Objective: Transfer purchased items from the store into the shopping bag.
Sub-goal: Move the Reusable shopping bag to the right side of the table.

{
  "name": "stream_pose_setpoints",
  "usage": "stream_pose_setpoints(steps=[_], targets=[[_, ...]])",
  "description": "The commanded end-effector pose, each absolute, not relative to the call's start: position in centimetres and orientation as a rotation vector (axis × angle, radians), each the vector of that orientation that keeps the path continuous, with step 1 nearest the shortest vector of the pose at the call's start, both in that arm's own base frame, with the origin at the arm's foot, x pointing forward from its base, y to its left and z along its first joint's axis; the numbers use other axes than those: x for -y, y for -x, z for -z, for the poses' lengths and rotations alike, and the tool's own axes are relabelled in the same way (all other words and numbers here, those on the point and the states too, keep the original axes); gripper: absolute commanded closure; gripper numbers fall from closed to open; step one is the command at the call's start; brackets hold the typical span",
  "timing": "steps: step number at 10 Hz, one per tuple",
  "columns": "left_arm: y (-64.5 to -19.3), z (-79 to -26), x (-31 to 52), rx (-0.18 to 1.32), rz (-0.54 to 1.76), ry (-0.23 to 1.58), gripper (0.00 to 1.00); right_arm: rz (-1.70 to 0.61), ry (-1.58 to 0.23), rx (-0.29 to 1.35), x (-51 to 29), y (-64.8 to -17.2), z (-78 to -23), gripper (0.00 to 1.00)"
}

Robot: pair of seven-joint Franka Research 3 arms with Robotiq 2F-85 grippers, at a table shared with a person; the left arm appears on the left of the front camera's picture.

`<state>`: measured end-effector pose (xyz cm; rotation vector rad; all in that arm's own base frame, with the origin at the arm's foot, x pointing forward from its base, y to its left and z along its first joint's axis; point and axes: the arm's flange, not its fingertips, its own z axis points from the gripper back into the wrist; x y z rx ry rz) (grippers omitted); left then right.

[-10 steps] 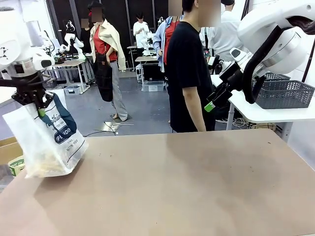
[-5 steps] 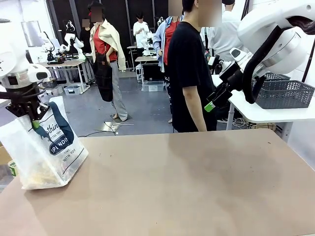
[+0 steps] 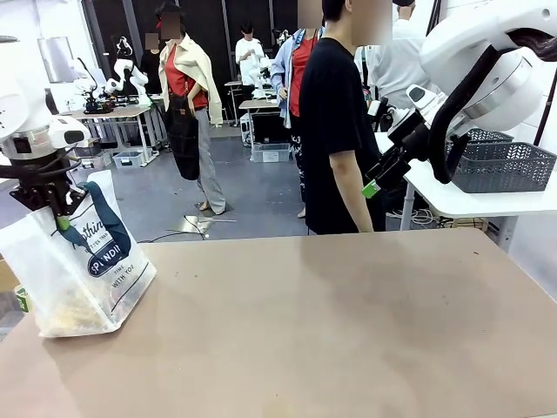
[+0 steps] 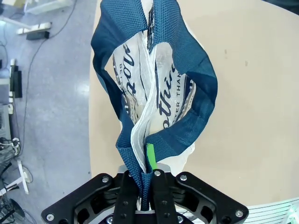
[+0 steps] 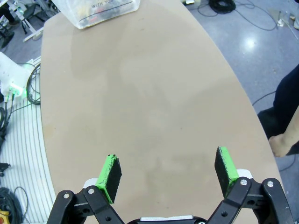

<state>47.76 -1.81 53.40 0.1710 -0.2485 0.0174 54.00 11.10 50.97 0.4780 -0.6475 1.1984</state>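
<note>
The shopping bag (image 3: 83, 274), translucent whitish with navy lettering, rests on the table's left end. My left gripper (image 3: 59, 216) is above it, shut on its navy strap handles (image 3: 103, 218). In the left wrist view the straps (image 4: 187, 70) run down into the closed fingers of the left gripper (image 4: 148, 163), with the bag's mouth (image 4: 152, 88) pinched narrow. Yellowish purchased items (image 3: 74, 312) show dimly through the bag's lower wall. My right gripper (image 3: 376, 181) hangs open, high over the table's far right edge. Its green pads (image 5: 111, 173) stand wide apart with nothing between them, and the right gripper (image 5: 168, 170) faces the bare tabletop.
A person in a black T-shirt (image 3: 335, 122) stands at the far side, one hand (image 5: 280, 143) near the table's edge. A dark grey lattice basket (image 3: 500, 164) sits on a white side table (image 3: 487, 202) at the right. The brown tabletop (image 3: 331, 322) is bare except for the bag.
My left gripper has carried the bag a little to the left and lower; over the last half second it has hardly moved. The right arm is unchanged.
</note>
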Motion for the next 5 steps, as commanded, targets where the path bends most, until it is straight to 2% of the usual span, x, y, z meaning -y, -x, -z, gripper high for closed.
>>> stream_pose_setpoints(steps=[1,3,5], targets=[[-48.04,-53.62,1.63,0.253,-0.019,-0.174,1.00,-1.197,-0.468,0.645,-11.15,-53.97,-50.91,0.00],[-48.04,-53.62,1.63,0.253,-0.019,-0.174,1.00,-1.197,-0.468,0.645,-11.15,-53.97,-50.91,0.00],[-47.75,-53.67,1.67,0.248,-0.020,-0.170,0.60,-1.197,-0.468,0.645,-11.15,-53.97,-50.91,0.00]])
